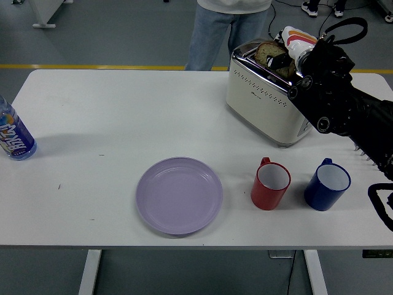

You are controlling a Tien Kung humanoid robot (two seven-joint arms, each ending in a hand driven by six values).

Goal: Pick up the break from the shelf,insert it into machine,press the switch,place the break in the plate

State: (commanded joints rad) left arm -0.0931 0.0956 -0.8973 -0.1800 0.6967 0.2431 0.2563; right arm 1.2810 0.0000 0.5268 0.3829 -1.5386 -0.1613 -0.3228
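Up at the far right of the white bench [123, 110], the right robot hand [287, 54] reaches over the top of the cream toaster [265, 92], its dark fingers [277, 59] on a brown bread slice [268, 50] standing in the slot; whether they actually grip it I cannot tell. Nearer the front edge lie a lilac plate [178, 195], a red mug [270, 184] and a blue mug [327, 184]. A blue bottle [13, 136] stands at the left edge. A person [227, 27] stands behind the bench.

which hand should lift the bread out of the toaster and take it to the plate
Right. The right hand is already at the bread in the toaster slot, with the purple plate below-left. No left hand is in view.
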